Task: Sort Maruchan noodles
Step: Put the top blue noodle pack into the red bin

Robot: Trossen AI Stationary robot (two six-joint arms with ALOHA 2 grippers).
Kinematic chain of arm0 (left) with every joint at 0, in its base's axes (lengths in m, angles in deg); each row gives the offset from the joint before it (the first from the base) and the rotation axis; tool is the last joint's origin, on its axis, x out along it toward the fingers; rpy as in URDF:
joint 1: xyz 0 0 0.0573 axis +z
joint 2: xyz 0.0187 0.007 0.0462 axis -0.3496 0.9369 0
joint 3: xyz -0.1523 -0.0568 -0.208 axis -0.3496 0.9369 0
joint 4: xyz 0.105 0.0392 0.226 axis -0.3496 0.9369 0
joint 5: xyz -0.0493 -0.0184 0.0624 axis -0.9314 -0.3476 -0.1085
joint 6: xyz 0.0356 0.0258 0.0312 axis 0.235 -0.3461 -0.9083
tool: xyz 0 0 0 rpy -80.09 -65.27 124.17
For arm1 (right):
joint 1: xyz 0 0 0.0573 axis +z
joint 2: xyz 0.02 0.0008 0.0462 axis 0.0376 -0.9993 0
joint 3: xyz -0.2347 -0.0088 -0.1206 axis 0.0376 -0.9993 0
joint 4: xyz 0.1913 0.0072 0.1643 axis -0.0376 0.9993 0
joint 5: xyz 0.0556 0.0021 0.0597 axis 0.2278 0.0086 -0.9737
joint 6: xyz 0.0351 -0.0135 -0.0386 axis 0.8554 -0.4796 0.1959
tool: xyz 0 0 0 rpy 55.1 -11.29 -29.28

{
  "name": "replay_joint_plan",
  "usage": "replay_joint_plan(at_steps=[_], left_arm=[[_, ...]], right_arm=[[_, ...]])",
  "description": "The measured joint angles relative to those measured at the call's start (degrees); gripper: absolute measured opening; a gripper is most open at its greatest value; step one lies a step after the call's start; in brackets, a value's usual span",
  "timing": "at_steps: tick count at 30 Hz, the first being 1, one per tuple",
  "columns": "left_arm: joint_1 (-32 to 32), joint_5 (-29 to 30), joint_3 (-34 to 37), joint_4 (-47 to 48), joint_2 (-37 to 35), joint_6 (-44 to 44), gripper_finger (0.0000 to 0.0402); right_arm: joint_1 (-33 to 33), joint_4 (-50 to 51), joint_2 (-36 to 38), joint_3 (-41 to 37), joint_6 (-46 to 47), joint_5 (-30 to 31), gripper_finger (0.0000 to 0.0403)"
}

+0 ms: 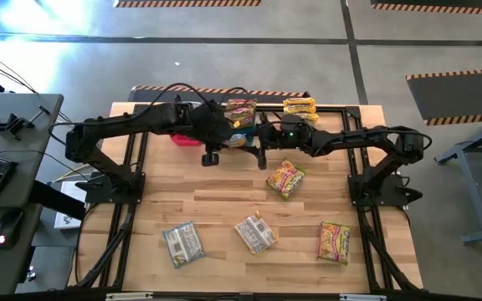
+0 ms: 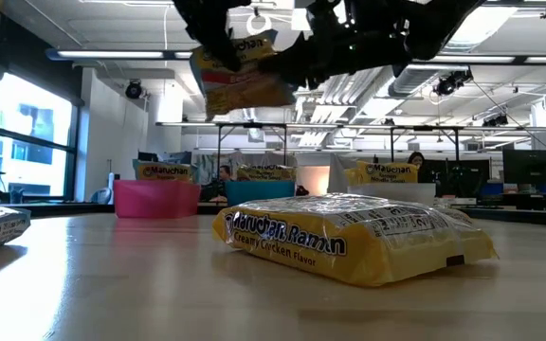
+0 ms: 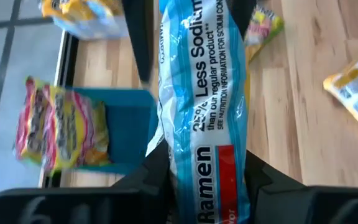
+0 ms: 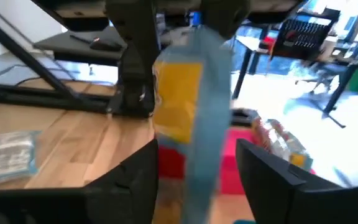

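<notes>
Two grippers: left gripper (image 1: 213,140) and right gripper (image 1: 262,138) meet upper centre in the high view, blue packet (image 1: 238,140) between.
Low: packet aloft, top centre.
Left wrist: fingers clamp packet.
Right wrist: fingers spread, apparently letting go.
Risk: a weak left hold could drop it.

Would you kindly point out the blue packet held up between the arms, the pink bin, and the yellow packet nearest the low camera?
blue packet (image 3: 204,99): left wrist view, middle of its printed face.
pink bin (image 2: 155,200): low view, front wall.
yellow packet (image 2: 349,237): low view, middle of its top face.
</notes>
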Motion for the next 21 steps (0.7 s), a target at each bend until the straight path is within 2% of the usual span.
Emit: replay_joint_plan(at_steps=[4, 7, 9, 13, 16, 21], left_arm=[[2.2, -0.4, 0.0, 7.0, -2.8, -1.7, 0.0083], [4.1, 0.7, 0.9, 11.3, -4.6, -3.7, 0.0083], [6.1, 1.8, 3.7, 10.8, -6.3, -5.2, 0.0083], [12.3, 3.4, 11.9, 9.1, -10.2, -10.4, 0.0083], [18.3, 4.7, 18.0, 5.9, -12.2, -14.4, 0.0083], [26.9, 4.8, 23.5, -0.6, -13.1, -22.2, 0.0083]], right_arm=[[-0.6, 2.0, 2.5, 0.0, -3.0, 0.6, 0.0202], [-1.4, 7.0, 5.2, 0.1, -4.8, 2.1, 0.0201], [-2.0, 10.8, 7.1, 0.1, -5.3, 3.5, 0.0194], [-2.9, 17.6, 9.7, 0.1, -5.7, 4.0, 0.0163], [-3.1, 18.0, 9.8, 0.1, -6.0, 4.0, 0.013], [-3.0, 18.0, 9.7, 0.1, -7.2, 3.8, 0.0075]])
